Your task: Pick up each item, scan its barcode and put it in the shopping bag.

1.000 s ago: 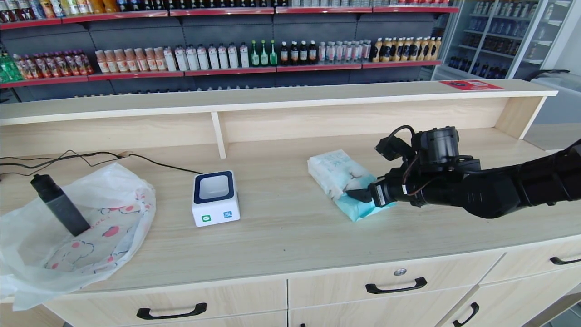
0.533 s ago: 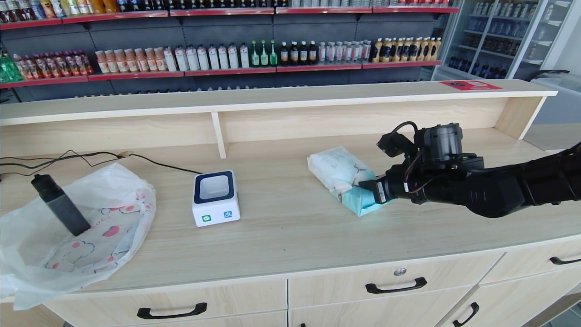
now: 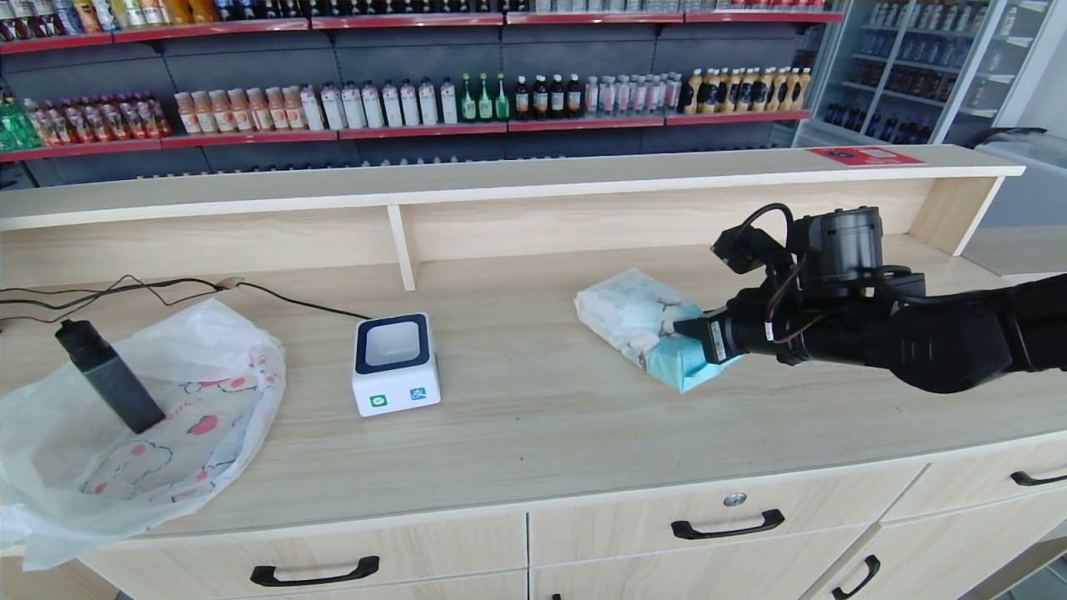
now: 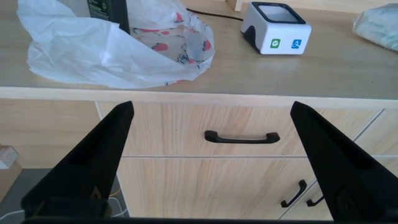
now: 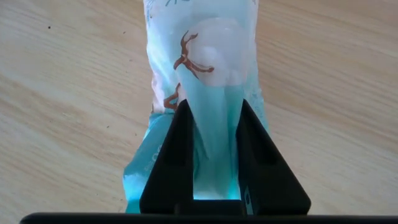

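Tissue pack (image 3: 635, 323) – a soft white-and-teal packet – sits over the pale wooden counter (image 3: 533, 417), well to the right of the white scanner box (image 3: 395, 363). At the counter's left end a printed plastic shopping bag (image 3: 125, 450) lies open with a dark bottle (image 3: 108, 375) leaning in it, and a black cable (image 3: 292, 300) runs behind it toward the scanner. Store shelves of bottled drinks (image 3: 417, 104) line the back wall, with a glass-door cooler (image 3: 909, 67) at the far right. The right arm comes in low from the right, its right gripper (image 3: 685, 329) pinching the pack's teal end; whether the pack is clear of the wood I cannot tell.

From the left wrist, the left gripper (image 4: 211, 109) hangs in front of the drawer fronts below the counter edge – fingers (image 4: 112, 143) spread wide, holding nothing. A black drawer handle (image 4: 241, 137) shows between them; the bag, scanner and a corner of the pack lie on the counter above.

From the right wrist, both black fingers (image 5: 177, 143) press the pack's squeezed teal end between them.
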Tool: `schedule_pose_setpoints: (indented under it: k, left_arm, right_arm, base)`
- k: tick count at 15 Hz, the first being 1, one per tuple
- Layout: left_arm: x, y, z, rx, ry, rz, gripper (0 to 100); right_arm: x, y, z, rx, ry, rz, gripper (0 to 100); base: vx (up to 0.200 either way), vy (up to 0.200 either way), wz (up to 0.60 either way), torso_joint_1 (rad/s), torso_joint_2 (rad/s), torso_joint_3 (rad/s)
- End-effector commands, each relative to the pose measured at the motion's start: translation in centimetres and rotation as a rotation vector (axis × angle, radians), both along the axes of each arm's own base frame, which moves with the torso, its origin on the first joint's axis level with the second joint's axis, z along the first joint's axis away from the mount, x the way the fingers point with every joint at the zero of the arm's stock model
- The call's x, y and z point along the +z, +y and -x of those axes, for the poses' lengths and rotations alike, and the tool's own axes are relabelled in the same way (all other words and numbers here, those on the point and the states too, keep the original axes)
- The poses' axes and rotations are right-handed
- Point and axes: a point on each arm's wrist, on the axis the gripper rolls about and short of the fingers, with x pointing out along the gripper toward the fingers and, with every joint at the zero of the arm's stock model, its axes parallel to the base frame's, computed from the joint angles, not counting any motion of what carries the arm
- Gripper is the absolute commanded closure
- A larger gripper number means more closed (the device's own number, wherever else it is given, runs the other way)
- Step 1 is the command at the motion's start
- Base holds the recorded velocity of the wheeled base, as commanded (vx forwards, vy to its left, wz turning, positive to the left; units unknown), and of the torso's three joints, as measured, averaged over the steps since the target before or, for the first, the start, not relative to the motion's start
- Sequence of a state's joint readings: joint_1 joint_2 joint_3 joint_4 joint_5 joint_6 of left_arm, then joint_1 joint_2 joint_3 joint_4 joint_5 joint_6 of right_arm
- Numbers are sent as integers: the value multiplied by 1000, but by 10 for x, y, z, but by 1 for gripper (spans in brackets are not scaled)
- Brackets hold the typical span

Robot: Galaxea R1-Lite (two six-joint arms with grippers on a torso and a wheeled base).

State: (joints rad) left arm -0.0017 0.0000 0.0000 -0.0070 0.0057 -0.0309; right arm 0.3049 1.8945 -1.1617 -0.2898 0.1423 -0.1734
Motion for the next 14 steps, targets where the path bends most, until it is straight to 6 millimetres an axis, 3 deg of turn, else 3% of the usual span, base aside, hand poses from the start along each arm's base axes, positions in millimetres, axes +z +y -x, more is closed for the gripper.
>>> schedule_pose_setpoints:
  k: [1, 6, 8, 9, 11, 14]
  left_arm:
    - [0, 0, 0, 1, 1, 0, 0]
    - [0, 0, 0, 1, -1, 1, 0]
    - [0, 0, 0, 1, -1, 1, 0]
    - [0, 0, 0, 1, -1, 1, 0]
    - [0, 0, 0, 1, -1, 1, 0]
    - [0, 0, 0, 1, -1, 1, 0]
  right_arm:
    - [14, -3, 11, 2, -35, -12, 100]
    - [-1, -12, 39, 1, 33, 10, 100]
    - [-3, -13, 41, -2, 42, 12, 100]
    - [3, -13, 41, 1, 41, 10, 0]
    - [16, -12, 37, -1, 46, 15, 0]
    - [17, -11, 35, 3, 68, 20, 0]
  base:
    - [0, 0, 0, 0, 0, 0]
    - [0, 0, 0, 0, 0, 0]
    - [0, 0, 0, 0, 0, 0]
    - [0, 0, 0, 0, 0, 0]
    - [0, 0, 0, 0, 0, 0]
    - [0, 0, 0, 0, 0, 0]
